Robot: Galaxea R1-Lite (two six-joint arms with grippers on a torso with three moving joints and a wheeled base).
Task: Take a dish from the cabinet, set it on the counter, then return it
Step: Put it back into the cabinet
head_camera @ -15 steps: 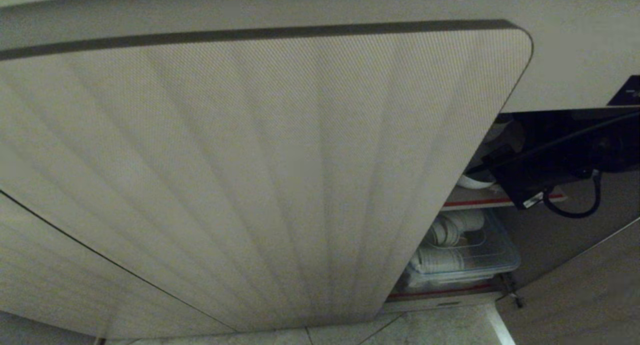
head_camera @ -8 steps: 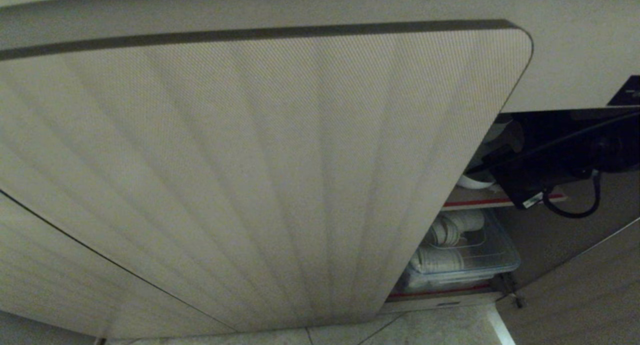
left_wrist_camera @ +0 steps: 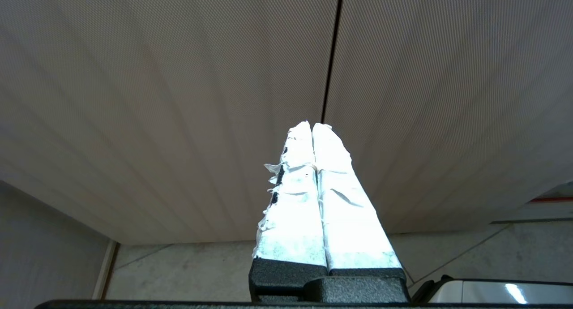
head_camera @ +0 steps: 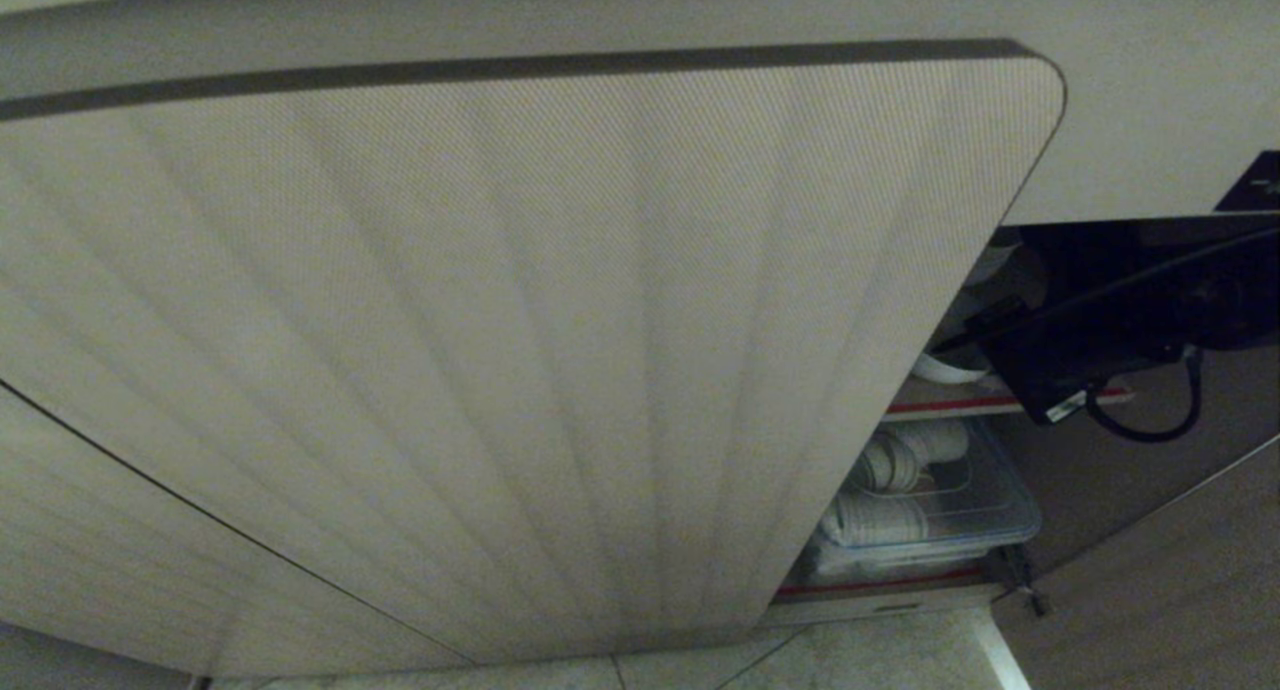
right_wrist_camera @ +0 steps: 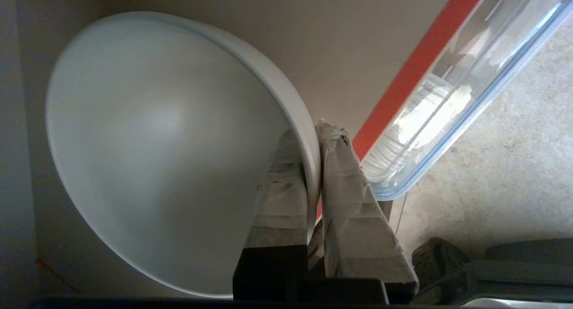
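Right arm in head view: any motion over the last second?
No. The right arm sits at the same spot against the shelf's red front edge and the clear plastic bin, inside the cabinet.

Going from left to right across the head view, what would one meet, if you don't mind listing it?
Fluted cabinet door → clear plastic bin of white dishes on the lower shelf → right arm, reaching into the cabinet → the other door, swung open at the far right.
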